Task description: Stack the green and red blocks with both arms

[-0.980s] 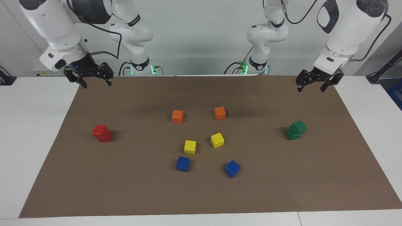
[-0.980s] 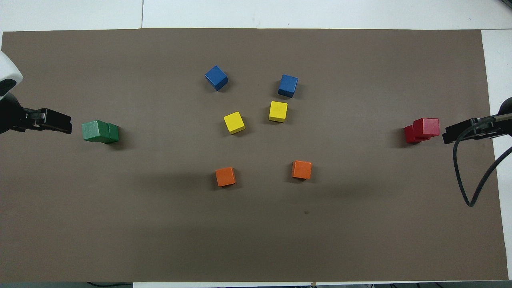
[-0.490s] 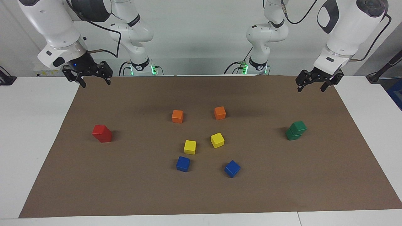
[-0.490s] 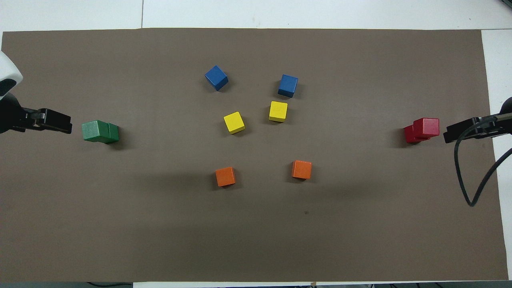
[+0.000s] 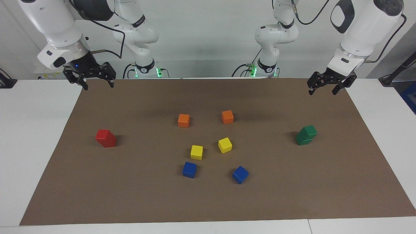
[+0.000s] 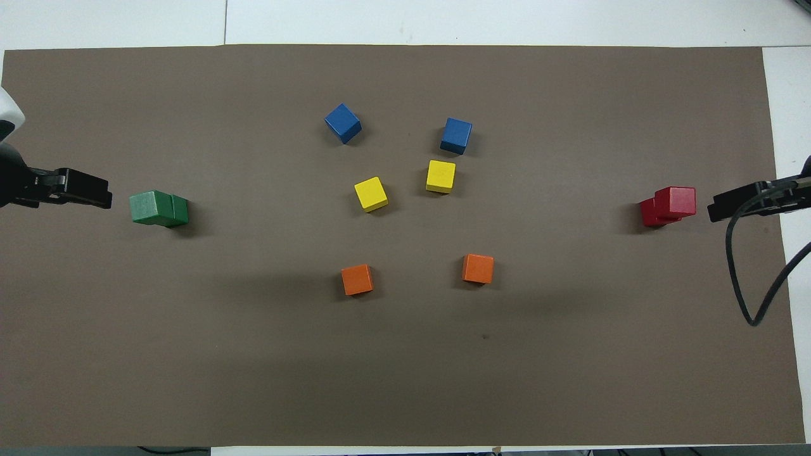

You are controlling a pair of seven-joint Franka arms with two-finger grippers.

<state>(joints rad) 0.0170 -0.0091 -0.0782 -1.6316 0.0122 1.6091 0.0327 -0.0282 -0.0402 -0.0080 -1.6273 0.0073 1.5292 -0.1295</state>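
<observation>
Both arms have barely moved from a second ago, and none of the blocks has shifted. The right arm's black two-finger gripper (image 5: 95,82) hangs above the middle of the brown mat's (image 5: 208,201) edge at its own end, fingers spread and empty. The left arm's black two-finger gripper (image 5: 325,87) hangs the same way over the opposite edge, released. Two glossy red cubes (image 5: 106,138) sit stacked, slightly askew, toward the right arm's end; two glossy dark green cubes (image 5: 306,135) sit stacked toward the left arm's end. Between them lie orange (image 5: 183,120), yellow (image 5: 196,152) and blue cubes (image 5: 189,169).
</observation>
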